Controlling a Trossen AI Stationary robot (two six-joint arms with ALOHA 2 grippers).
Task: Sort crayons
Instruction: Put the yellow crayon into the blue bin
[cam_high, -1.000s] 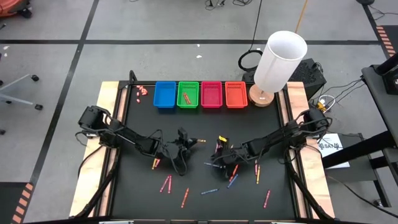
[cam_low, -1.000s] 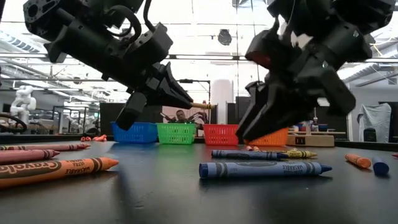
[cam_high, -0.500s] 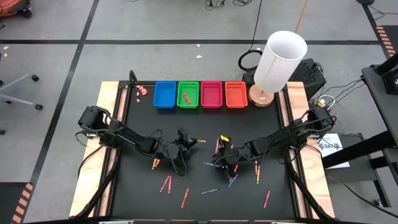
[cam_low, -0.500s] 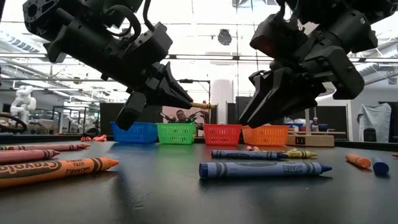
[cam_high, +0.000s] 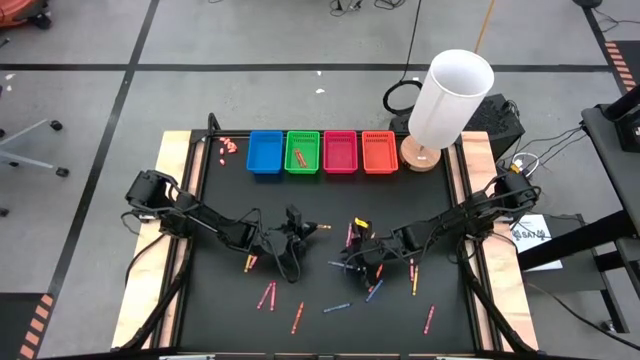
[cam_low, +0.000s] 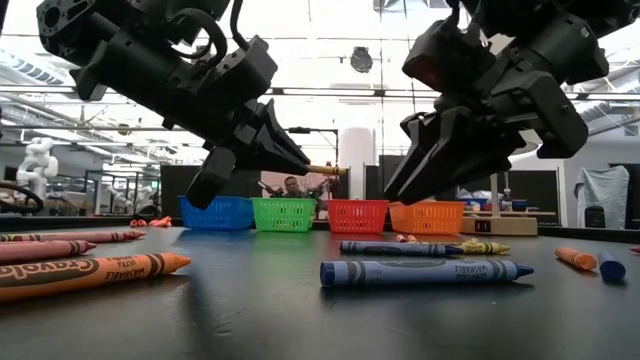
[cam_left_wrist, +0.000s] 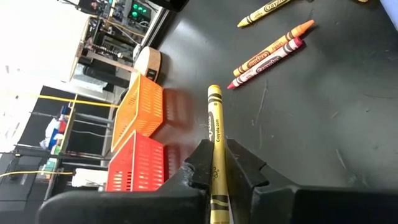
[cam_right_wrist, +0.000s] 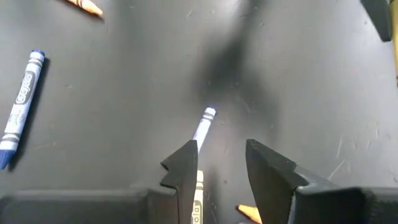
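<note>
Two grippers mid-frame | left gripper (cam_left_wrist: 215, 163) pinching yellow crayon (cam_left_wrist: 215, 149) | right gripper (cam_right_wrist: 219, 163) parted above white-tipped crayon (cam_right_wrist: 203, 127)

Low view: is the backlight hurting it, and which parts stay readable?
Low view: bright ceiling and windows leave both arms as dark silhouettes; the near orange crayon and blue crayon read clearly. Right wrist view: a soft dark shadow falls on the mat beyond the fingers.
</note>
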